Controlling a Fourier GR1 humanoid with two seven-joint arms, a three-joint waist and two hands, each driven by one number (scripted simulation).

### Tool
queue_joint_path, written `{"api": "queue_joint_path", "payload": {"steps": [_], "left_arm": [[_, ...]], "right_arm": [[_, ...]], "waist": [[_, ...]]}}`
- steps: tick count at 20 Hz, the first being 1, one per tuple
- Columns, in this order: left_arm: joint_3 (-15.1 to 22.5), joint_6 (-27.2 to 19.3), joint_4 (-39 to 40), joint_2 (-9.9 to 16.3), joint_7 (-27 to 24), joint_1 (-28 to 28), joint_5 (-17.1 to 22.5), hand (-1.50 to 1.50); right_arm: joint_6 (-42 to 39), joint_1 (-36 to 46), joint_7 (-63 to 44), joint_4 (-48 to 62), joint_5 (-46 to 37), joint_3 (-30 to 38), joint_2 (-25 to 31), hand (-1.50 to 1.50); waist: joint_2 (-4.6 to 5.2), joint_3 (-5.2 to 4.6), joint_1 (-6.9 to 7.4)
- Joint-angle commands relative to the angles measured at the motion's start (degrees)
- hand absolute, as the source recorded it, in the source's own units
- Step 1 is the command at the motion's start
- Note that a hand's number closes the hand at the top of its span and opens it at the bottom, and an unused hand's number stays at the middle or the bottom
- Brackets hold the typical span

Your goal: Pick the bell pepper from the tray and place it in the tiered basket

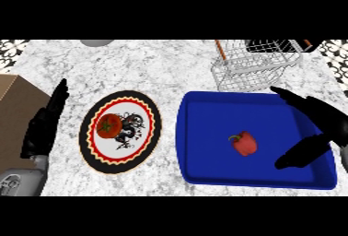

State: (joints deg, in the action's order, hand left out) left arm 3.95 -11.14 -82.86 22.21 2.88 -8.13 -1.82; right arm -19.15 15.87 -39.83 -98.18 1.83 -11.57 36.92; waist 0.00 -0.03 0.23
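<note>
Two robot hands frame a pale marbled surface (170, 64) that carries everything else. The biggest thing on it is the blue tray (204, 170), lying to the right of centre with a raised rim all round. Behind the tray, toward the far right corner, stands the wire tiered basket (255, 69), nothing visible inside it. Left of the tray sits a round patterned plate (105, 156) with a tomato (108, 126) on its left half; at the far left edge a brown box (14, 106) juts in.

The right robot hand (316, 131) hangs over the tray's right side, spread wide: its fingers (299, 102) reach up and left across the far right corner to the far rim, its thumb (299, 156) angles down over the tray's right part, and between them it holds nothing. The left robot hand (46, 124) rests open at the left edge beside the plate, fingers straight and pointing away, also holding nothing.

Smallest of the task's things, the red bell pepper (243, 143) lies on the tray floor a little left of its middle, stem end toward the upper left, so its long axis runs diagonally from upper left to lower right. It lies to the left of the right robot hand, near the thumb tip but apart from it, and well apart from the left one, with the plate between. The right arm is plainly the nearer, so I judge the coming move to be a short shift leftward and down, to bring thumb and fingers either side of the pepper across its long axis.
</note>
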Motion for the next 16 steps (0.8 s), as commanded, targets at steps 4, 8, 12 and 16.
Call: {"api": "queue_joint_path", "payload": {"steps": [4,8,12,16], "left_arm": [[-2.6,2.5,0.9,-1.5,-0.6,-1.0,-2.1,0.0],[-5.3,4.4,1.9,-1.1,-2.0,0.4,-1.3,0.0],[-4.6,4.7,0.1,-2.8,2.0,-1.5,-2.9,0.0],[-4.9,3.9,-1.6,-4.6,-0.5,0.9,-4.5,0.0]], "right_arm": [[-4.2,0.2,0.1,3.6,-7.0,0.7,-5.6,-1.5],[-2.1,-7.6,3.1,-1.2,-13.3,-1.7,-7.6,-1.5],[-4.6,-5.7,2.3,-2.5,-17.2,-1.3,-8.3,-1.5],[-6.9,-5.9,-1.5,-6.3,-18.8,0.6,-9.2,-1.5]], "waist": [[0.01,0.02,-0.14],[-0.03,0.03,-0.32],[-0.05,0.02,-0.3],[-0.05,0.02,-0.24]]}}
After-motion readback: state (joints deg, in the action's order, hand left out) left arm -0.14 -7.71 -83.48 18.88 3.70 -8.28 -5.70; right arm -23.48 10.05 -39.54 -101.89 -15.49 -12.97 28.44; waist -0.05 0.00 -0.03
